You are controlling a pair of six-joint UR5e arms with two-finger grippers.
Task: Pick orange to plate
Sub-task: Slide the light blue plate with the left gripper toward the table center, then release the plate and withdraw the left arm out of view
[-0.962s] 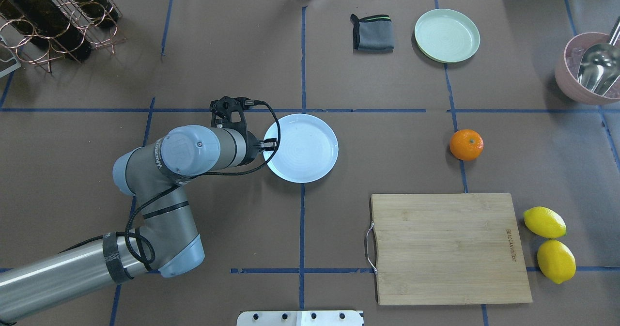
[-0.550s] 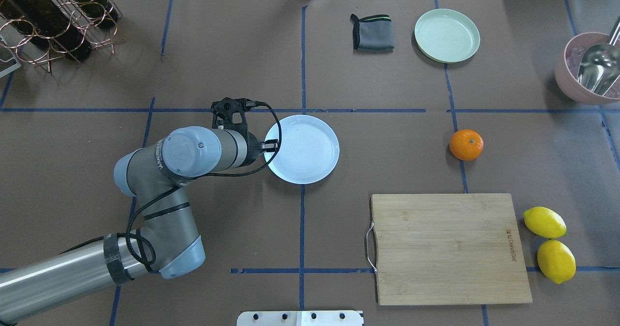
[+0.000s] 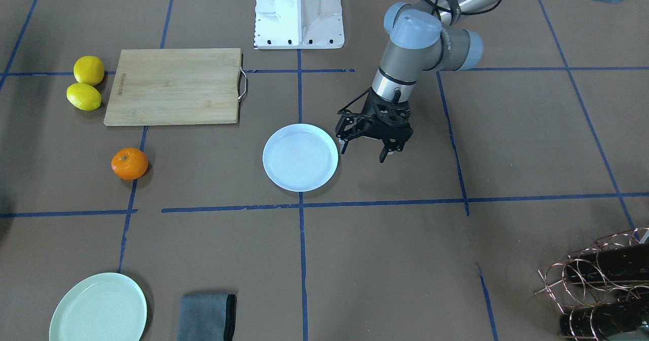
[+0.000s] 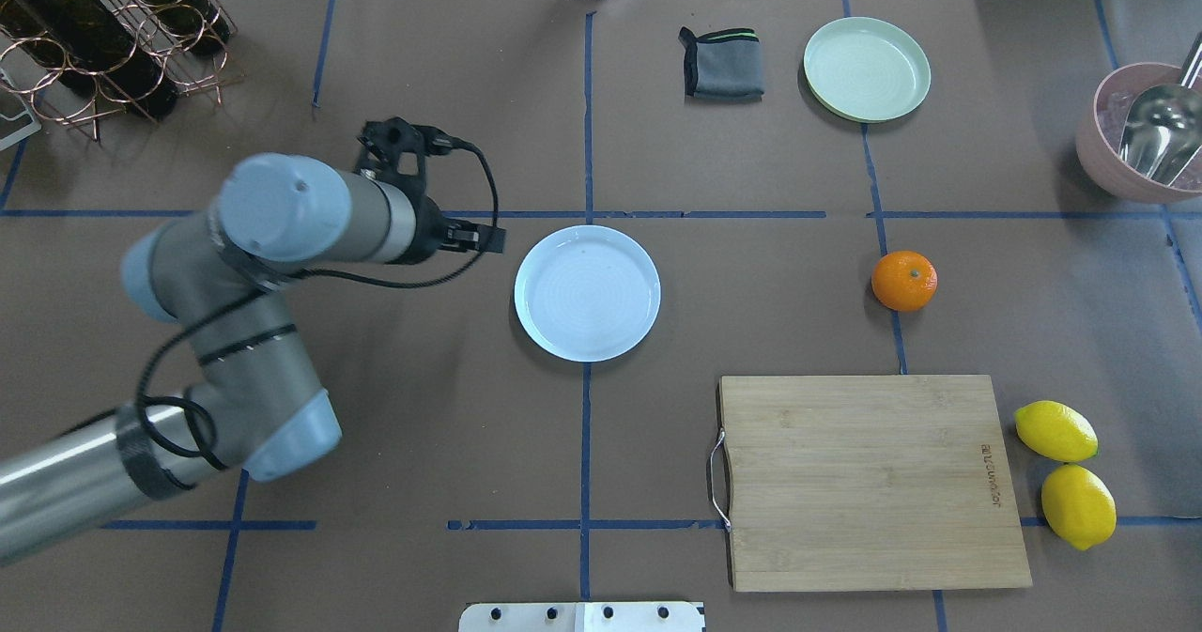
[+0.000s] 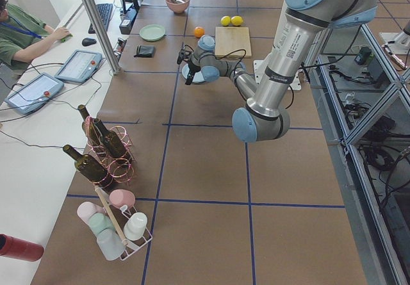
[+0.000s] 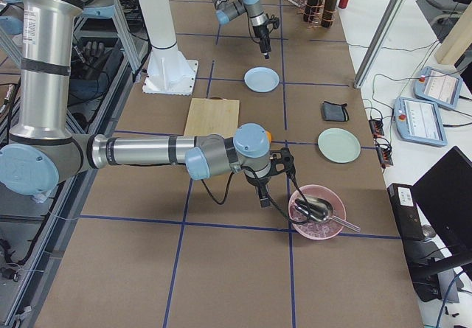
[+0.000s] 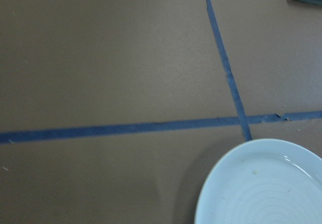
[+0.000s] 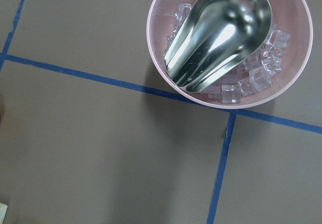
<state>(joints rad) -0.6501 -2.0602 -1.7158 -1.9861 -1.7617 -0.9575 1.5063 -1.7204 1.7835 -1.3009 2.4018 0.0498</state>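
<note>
Overhead exterior: orange (image 4: 904, 281) on tabletop (image 4: 432, 407), well apart from plate (image 4: 587, 292). Left fingers (image 3: 385, 152) spread, empty, just beside plate, opposite orange. Right fingers (image 6: 263, 195) far from plate; open, empty.

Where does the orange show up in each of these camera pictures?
Front-facing: orange left of middle, below the board.
Overhead: right of middle, above the board.
Left side: far end, near the top, left of the board.
Right side: nearly hidden behind the near arm, right of the board.
Left wrist: not in it.
Right wrist: not in it.
Landmark: the board, close by the orange.
</note>
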